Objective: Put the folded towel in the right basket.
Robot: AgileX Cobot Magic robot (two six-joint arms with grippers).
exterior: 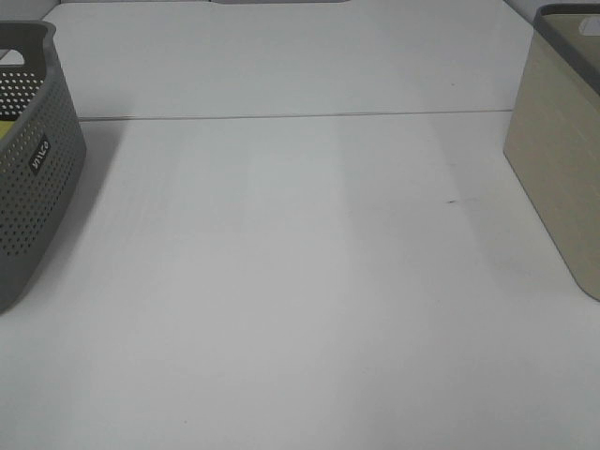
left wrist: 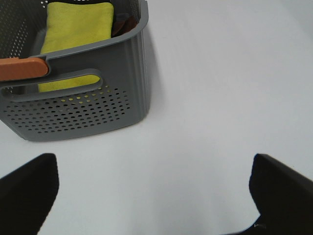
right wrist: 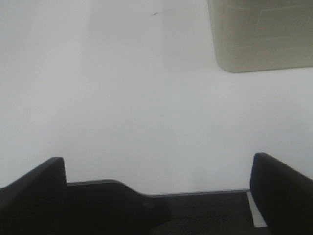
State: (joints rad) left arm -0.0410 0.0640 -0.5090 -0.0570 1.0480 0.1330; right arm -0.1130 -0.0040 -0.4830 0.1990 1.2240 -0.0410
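Note:
A folded yellow towel (left wrist: 76, 29) lies inside the grey perforated basket (left wrist: 83, 107), which stands at the left edge of the exterior high view (exterior: 33, 187); there only a sliver of yellow (exterior: 5, 127) shows. The beige right basket (exterior: 562, 159) stands at the right edge and also shows in the right wrist view (right wrist: 259, 34). My left gripper (left wrist: 156, 196) is open and empty above the table, short of the grey basket. My right gripper (right wrist: 156, 191) is open and empty near the table's front edge. Neither gripper shows in the exterior high view.
An orange handle-like piece (left wrist: 22, 68) sits on the grey basket's near rim. A dark reddish cloth (left wrist: 122, 24) lies beside the towel in the basket. A seam (exterior: 281, 116) runs across the white table at the back.

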